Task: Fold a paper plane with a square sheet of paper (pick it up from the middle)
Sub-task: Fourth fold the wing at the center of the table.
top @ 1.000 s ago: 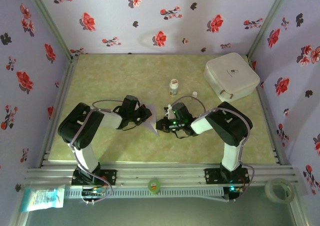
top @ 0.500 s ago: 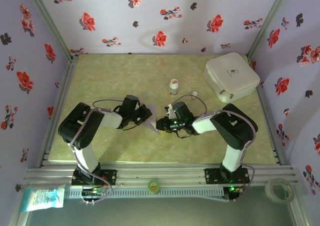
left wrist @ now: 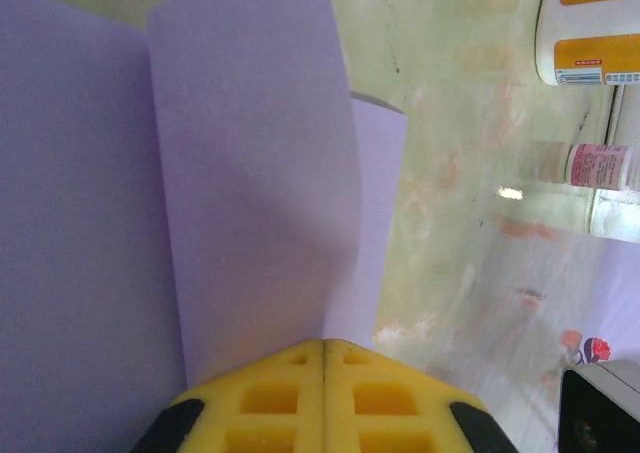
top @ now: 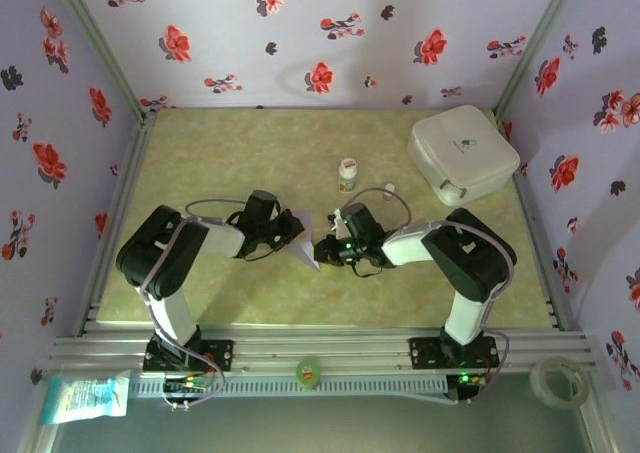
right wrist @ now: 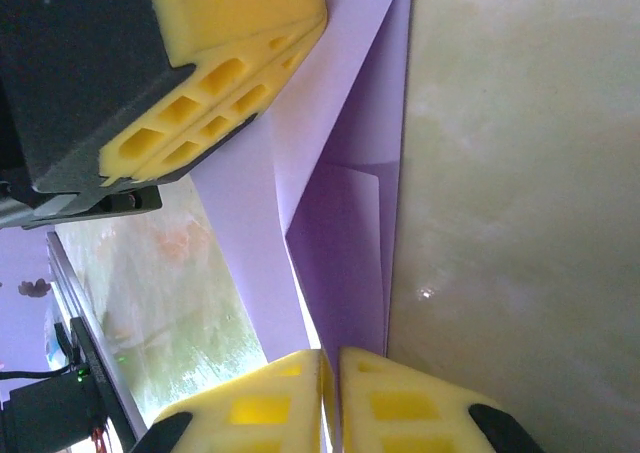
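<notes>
seems a middle fold step. holding the square sheet of paper (top: 303, 243), already creased into layers, between the two arms near the middle of the worktop (top: 250, 153). pinching one edge with the left pincer (left wrist: 323, 345), pressed fully together; pinching the folded layers opposite with the right pincer (right wrist: 332, 358), almost closed. next probably calls for one firm hold and careful pressing of the crease, without tearing.

Folded sheet mid-table, between our two grippers

We find the folded sheet of paper (top: 305, 254) on the table (top: 230, 153), the left gripper (left wrist: 323, 373) at its left, the right gripper (right wrist: 332, 373) at its right. Behind stand a bottle (top: 347, 176) and a smaller bottle (top: 388, 189); the box (top: 462, 153) sits far right.
</notes>
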Action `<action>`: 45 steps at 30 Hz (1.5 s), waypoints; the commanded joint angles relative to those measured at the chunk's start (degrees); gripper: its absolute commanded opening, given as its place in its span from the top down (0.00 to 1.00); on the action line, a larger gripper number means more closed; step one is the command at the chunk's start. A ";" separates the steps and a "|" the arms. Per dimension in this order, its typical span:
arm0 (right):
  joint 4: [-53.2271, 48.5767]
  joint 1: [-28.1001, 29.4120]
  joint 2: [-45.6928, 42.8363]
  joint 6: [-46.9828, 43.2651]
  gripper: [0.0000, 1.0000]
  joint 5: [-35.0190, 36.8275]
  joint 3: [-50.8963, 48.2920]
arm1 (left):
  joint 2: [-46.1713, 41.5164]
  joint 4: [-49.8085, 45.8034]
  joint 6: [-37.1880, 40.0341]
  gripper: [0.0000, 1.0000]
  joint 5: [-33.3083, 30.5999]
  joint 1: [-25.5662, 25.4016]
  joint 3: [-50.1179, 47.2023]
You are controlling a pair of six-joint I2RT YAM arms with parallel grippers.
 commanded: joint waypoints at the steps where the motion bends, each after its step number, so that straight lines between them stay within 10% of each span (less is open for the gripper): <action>1: -4.84 0.61 0.07 -0.49 0.87 1.51 -1.69 | 1.86 -1.65 0.57 0.96 -1.67 -0.16 -0.17; 45: -5.97 1.15 -2.31 1.64 0.95 -3.80 -5.02 | 2.13 -1.02 -1.00 0.97 -3.34 -0.21 -1.19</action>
